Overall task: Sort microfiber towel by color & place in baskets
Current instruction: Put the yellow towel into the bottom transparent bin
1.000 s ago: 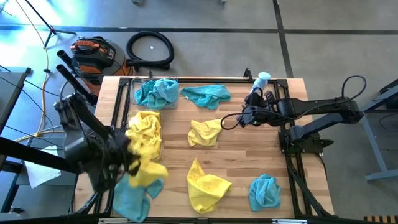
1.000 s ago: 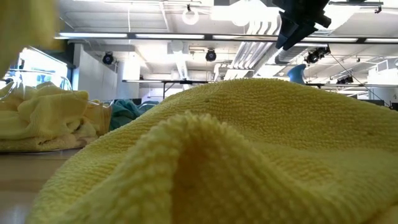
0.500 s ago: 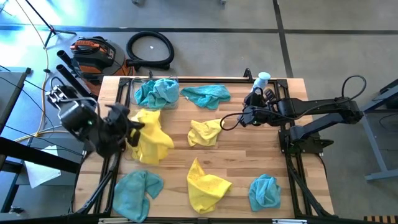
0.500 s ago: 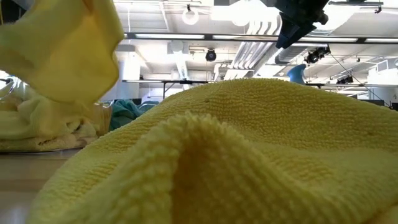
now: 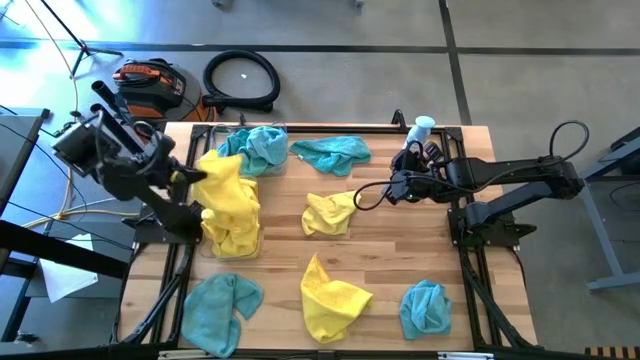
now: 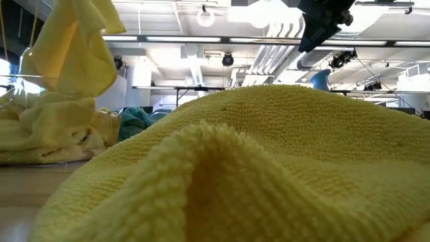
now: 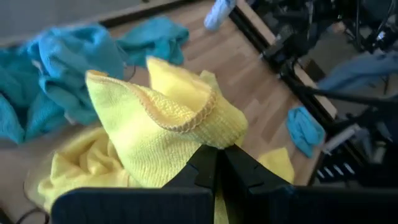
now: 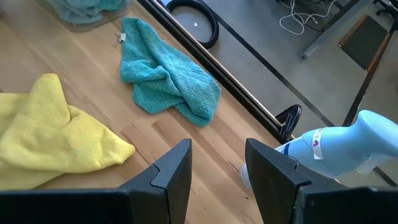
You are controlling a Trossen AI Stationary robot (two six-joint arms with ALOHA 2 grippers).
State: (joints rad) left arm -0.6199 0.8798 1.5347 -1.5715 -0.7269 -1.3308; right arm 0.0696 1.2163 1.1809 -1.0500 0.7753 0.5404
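a yellow towel [image 5: 222, 178] hangs from the left claw [image 5: 196, 177], whose fingers are pressed tight together on a fold of the cloth; in the left wrist view the same towel [image 7: 165, 127] bunches up just ahead of the dark fingertips [image 7: 217, 163]. it hangs directly above the yellow pile [image 5: 232, 222] heaped in the near left basket [image 5: 232, 252], its lower edge reaching down to the pile. in the low view the held cloth [image 6: 70, 50] dangles over that heap [image 6: 47, 134].

behind it on the surface [image 5: 385, 255], a second basket [image 5: 275, 165] at the back left holds a teal bundle [image 5: 252, 148]. a loose teal towel [image 5: 332, 154] lies just right of that, along the back edge. a yellow towel [image 5: 330, 212] lies near the middle of the surface, another yellow one [image 5: 332, 296] at the front middle, a teal one [image 5: 222, 310] at the front left and a teal one [image 5: 426, 308] at the front right.

the right claw [image 5: 393, 186] hovers at the right side of the surface, just beside the middle yellow towel, its fingers [image 8: 171, 171] parted and holding nothing. a white-and-blue bottle [image 5: 421, 128] stands at the back right corner, close behind that arm.
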